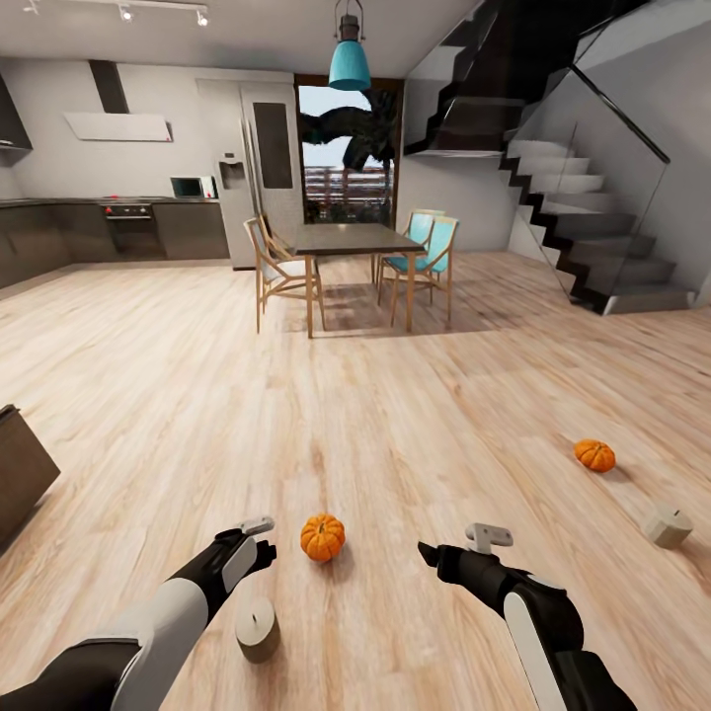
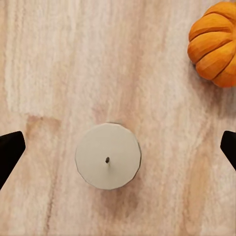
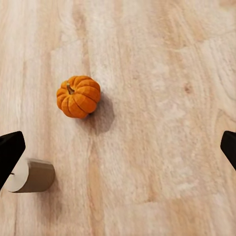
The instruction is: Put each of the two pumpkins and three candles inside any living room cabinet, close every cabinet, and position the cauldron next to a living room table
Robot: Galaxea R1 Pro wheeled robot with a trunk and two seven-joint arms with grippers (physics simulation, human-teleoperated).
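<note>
The left pincer [image 1: 259,541] hangs over the wooden floor [image 1: 415,395] with its jaws spread wide; its wrist view looks straight down on a candle [image 2: 108,156], which stands upright between the two dark fingertips [image 2: 10,152], its flat round top and small wick facing the camera. In the head view this candle [image 1: 258,629] stands beside the left forearm, and a pumpkin [image 1: 323,536] sits just beyond it, between the two arms, stem up. The right pincer [image 1: 449,551] also stands wide open, holding nothing. Its wrist view shows the same pumpkin as the left one, but whole, stem leaning to one side, and near it the same candle [image 3: 33,175], seen from the side, partly behind a fingertip [image 3: 10,155]. In the head view another pumpkin [image 1: 594,455] and candle [image 1: 669,526] lie well off to the right, apart from each other. Nothing stands between either pincer and these things. Farther off are a dining table [image 1: 351,240] with chairs [image 1: 425,259], a staircase [image 1: 592,237], and at the left edge a dark cabinet corner [image 1: 20,474]
</note>
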